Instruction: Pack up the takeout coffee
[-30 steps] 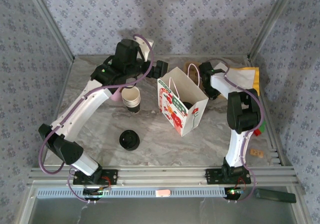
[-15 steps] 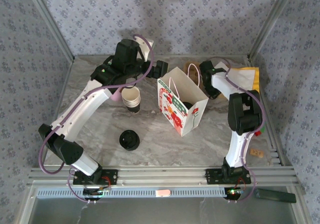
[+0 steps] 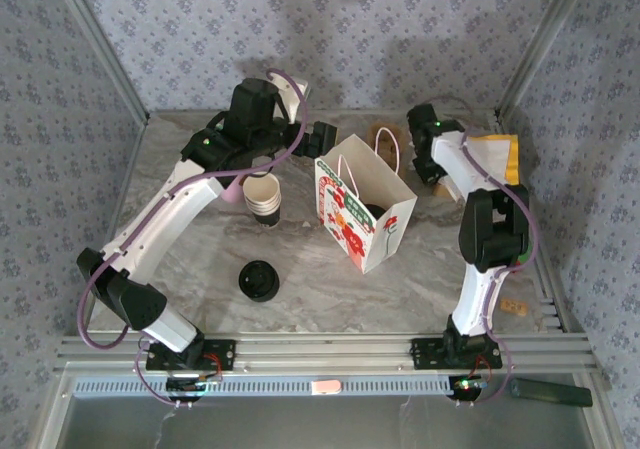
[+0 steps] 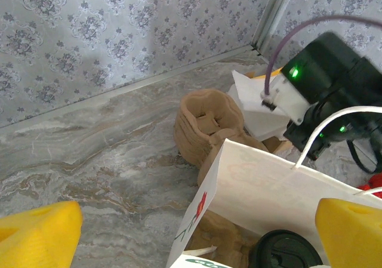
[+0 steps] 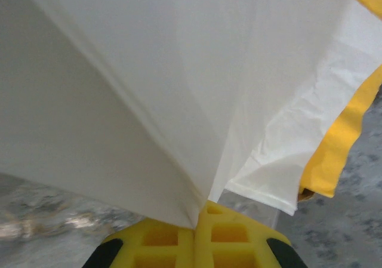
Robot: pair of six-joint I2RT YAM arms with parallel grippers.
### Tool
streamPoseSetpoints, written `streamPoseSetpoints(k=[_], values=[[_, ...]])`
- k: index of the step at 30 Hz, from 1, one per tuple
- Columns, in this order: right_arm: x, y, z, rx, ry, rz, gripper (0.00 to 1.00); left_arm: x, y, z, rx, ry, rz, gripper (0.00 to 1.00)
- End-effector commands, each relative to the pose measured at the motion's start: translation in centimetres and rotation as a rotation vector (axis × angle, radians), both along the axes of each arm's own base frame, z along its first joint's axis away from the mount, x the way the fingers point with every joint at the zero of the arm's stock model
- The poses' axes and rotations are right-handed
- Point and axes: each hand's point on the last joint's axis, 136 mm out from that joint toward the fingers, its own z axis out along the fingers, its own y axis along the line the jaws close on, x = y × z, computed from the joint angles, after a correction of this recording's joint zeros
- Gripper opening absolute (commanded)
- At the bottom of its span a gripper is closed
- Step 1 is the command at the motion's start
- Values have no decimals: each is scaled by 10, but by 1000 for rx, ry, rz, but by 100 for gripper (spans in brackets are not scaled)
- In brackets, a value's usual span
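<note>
The takeout coffee point(image 3: 375, 212), a cup with a black lid point(image 4: 285, 251), stands inside the open white paper bag point(image 3: 345, 221) printed with red flowers. My left gripper point(image 3: 322, 135) hovers at the bag's back left corner. It is open, its yellow fingers point(image 4: 37, 237) wide apart over the bag's mouth point(image 4: 268, 184), holding nothing. My right gripper point(image 3: 430, 172) is behind the bag at the back right, shut on a white sheet point(image 5: 149, 89) with a yellow edge point(image 3: 497, 154); the sheet's fold is pinched between the yellow pads point(image 5: 173, 235).
A stack of lidless beige cups point(image 3: 264, 197) stands left of the bag, under the left arm. A pile of black lids point(image 3: 259, 279) lies nearer the front. A brown moulded carrier point(image 4: 209, 122) sits behind the bag. Small red and green items point(image 3: 518, 261) lie at the right edge.
The right gripper has shut on the white sheet, and that gripper has risen a little. The left arm and the bag have not moved.
</note>
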Motion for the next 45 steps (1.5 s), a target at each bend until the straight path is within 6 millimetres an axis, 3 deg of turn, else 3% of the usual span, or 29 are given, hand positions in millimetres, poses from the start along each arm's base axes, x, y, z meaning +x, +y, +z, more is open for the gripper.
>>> streamPoseSetpoints(k=[1,10,21,27,32,40,45], values=[[-15,11,39,222,-41,-112,0,-7,3,30,-50,-55,-12,100],[-28,32,111,589,-190,-228,0,-27,1,47,-40,-98,-39,100],[-46,36,196,951,-351,-337,0,-66,-11,64,46,-169,-117,100],[-61,44,234,1041,-404,-312,0,-79,-11,72,37,-196,-132,100],[-78,55,269,1132,-458,-270,0,-89,-17,89,22,-291,-168,100],[-104,86,337,1335,-559,-76,0,-99,-26,114,108,-491,-194,100],[-117,96,371,1434,-625,5,0,-104,-34,119,108,-545,-219,100]])
